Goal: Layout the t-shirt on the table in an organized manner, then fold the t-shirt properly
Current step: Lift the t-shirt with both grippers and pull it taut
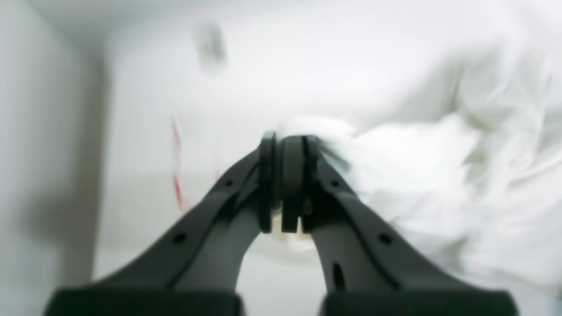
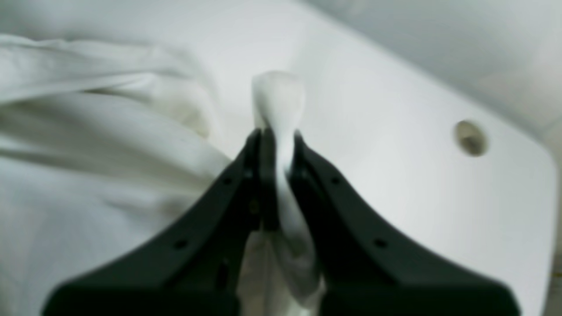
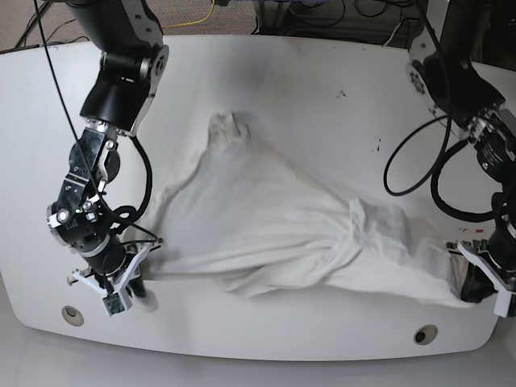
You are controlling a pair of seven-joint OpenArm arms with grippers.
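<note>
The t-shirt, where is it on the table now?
In the base view the t-shirt lies stretched across the near half of the table, pinched between the right gripper and the left gripper.

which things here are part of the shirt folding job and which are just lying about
Job:
t-shirt
table
left gripper, shut on the t-shirt
right gripper, shut on the t-shirt

Lying about:
grommet holes
red tape mark
cables behind the table
</note>
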